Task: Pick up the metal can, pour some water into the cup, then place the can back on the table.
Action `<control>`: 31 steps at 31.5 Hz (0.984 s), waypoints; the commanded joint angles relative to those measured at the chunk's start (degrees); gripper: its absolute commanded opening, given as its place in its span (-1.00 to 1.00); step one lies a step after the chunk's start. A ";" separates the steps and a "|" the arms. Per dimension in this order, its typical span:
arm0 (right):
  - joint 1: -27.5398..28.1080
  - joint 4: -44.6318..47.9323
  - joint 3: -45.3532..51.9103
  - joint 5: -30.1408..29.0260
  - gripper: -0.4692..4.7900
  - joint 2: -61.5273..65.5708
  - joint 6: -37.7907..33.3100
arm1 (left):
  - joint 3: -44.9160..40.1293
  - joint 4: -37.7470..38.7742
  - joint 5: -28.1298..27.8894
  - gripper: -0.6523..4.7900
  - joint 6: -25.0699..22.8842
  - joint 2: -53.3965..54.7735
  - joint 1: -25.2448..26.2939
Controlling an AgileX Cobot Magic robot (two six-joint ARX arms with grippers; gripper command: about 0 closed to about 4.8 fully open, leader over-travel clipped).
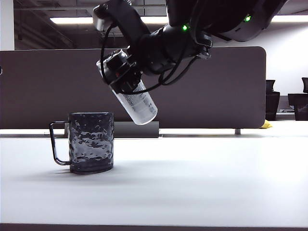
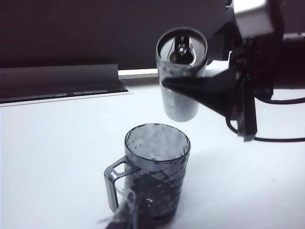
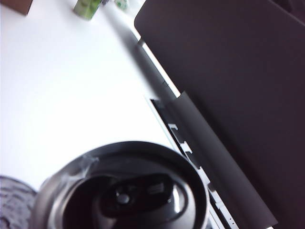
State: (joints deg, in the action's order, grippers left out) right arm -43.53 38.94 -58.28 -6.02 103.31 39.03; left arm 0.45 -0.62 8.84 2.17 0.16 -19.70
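Metal can tilted in right gripper, above cup

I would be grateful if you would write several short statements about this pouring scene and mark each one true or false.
1. The right claw holds the tall silver-grey aluminium can in the air. True.
2. The can is upright. False: it is tilted, its top towards the claw and up-left in the exterior view.
3. The squat dark translucent dimpled mug stands upright on the white table. True.
4. The can touches the mug's rim. False: it hangs apart, above and to the mug's right in the exterior view.
5. The mug's thin black handle points towards the can. False: it points left, away from the can.
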 commanded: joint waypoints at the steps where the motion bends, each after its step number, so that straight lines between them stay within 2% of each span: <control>1: -0.33 1.81 -0.55 -0.35 0.09 -0.28 2.32 | 0.04 -0.68 0.20 -0.78 -0.07 0.07 0.13; 9: -0.90 1.44 -0.57 -0.33 0.09 1.05 7.63 | 0.04 -0.66 0.20 -0.78 -0.07 0.07 0.13; 31: -0.96 -0.22 -1.31 -0.11 0.09 1.07 16.28 | 0.04 -0.66 0.20 -0.78 -0.07 0.07 0.13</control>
State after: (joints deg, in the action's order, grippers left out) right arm -44.45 36.16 -58.98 -6.15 105.03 54.00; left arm 0.43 -0.62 8.84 2.17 0.19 -19.70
